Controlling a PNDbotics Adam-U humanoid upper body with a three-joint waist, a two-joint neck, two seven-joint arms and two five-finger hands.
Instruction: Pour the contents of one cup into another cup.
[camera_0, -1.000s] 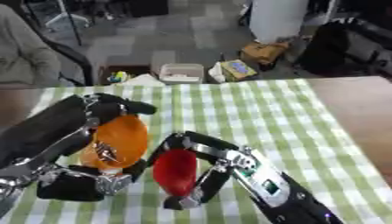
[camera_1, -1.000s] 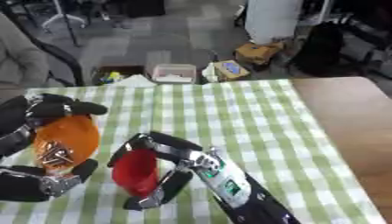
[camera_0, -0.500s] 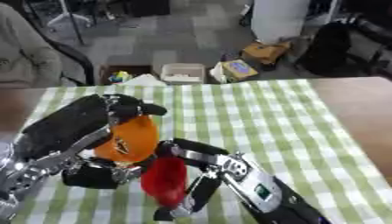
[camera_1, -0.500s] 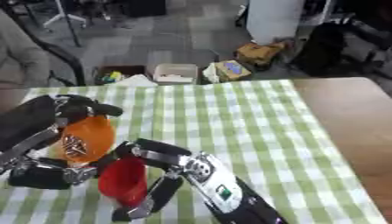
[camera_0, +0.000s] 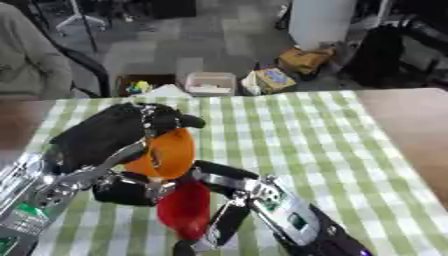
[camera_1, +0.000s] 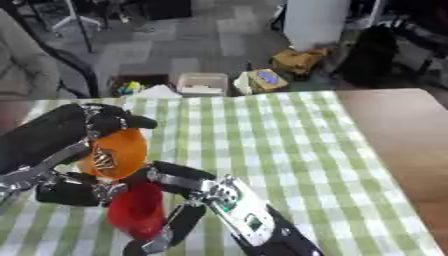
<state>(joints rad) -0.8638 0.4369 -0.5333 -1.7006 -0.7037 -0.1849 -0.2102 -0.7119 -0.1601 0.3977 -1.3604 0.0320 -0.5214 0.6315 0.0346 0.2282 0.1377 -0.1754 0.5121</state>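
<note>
My left hand (camera_0: 109, 132) is curled round an orange cup (camera_0: 164, 152), which is raised and tilted over toward the right, its mouth facing right and up toward me. My right hand (camera_0: 232, 200) is shut on a red cup (camera_0: 185, 208) held just below and right of the orange one, over the green-and-white checked tablecloth (camera_0: 289, 135). The two cups are touching or nearly touching. Small silver pieces show inside the orange cup; what is inside the red cup is hidden.
The bare wooden table top (camera_0: 411, 120) shows to the right of the cloth. Beyond the far edge, on the floor, stand a white box (camera_0: 208, 82), a yellow package (camera_0: 271, 80) and a black chair (camera_0: 79, 60).
The orange cup has tipped further over the red cup. My right hand has moved the red cup slightly left and nearer under it. The view has also shifted.
</note>
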